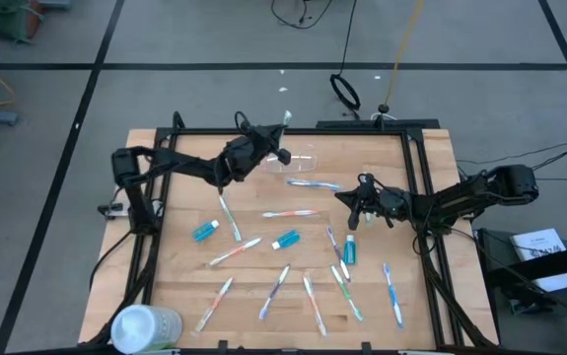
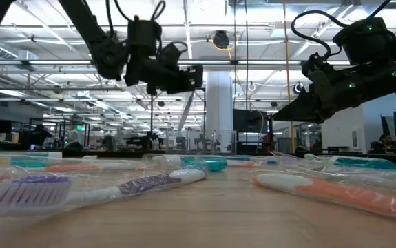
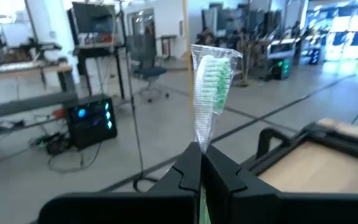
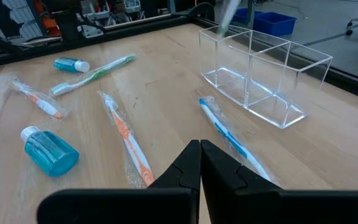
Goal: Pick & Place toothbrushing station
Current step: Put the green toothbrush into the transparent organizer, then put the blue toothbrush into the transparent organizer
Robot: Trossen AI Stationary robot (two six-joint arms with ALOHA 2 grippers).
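Carrying is the step in hand: left gripper (image 3: 200, 163) has its jaws clamped on a wrapped green toothbrush (image 3: 211, 87), raised at the bench's 12 o'clock beside the clear organizer (image 4: 263, 73). Next comes lowering it into a compartment. Right gripper (image 4: 200, 155) waits near 3 o'clock, jaws closed, empty

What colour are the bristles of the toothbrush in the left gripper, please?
Green, on the toothbrush; left wrist view.
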